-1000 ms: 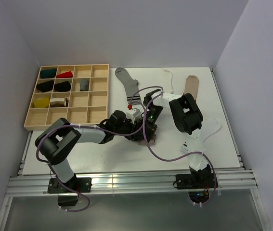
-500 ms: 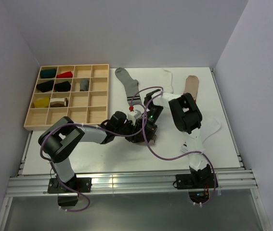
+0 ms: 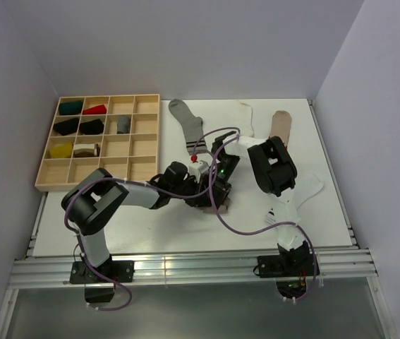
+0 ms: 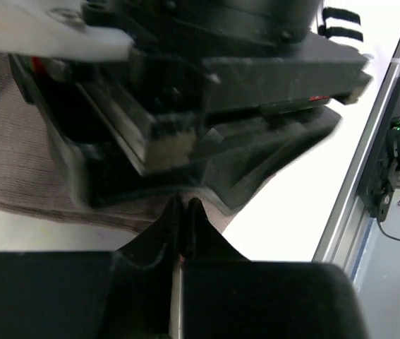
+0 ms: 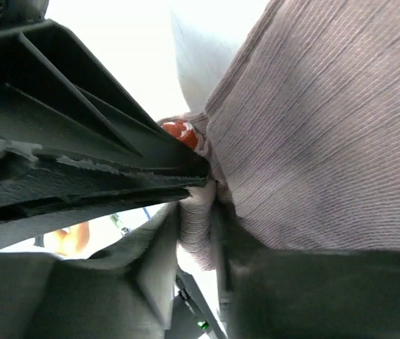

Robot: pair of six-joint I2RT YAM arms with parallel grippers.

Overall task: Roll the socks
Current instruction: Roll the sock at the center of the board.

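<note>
Socks (image 3: pixel 311 185) lie loose on the white worktop (image 3: pixel 150 226), among them a grey sock (image 3: pixel 185 121) and a white sock (image 3: pixel 246 116) at the far side, while rolled ones already sit in the wooden tray (image 3: pixel 108 97) on the left. The one being worked is a taupe sock (image 5: pixel 312 141) at the middle of the worktop, where both arms meet tip to tip. The right fingers (image 5: pixel 150 261) are clamped on a bunched fold of its ribbed knit, probably to keep the started roll from springing open. The left fingers (image 4: pixel 159 236) are pressed together right at the sock's near edge, facing the other hand; whether they have caught any fabric I cannot tell. Working this close together suggests one hand anchors the fold while the other feeds or tucks the fabric. The roll looks barely begun, with most of the sock flat.
</note>
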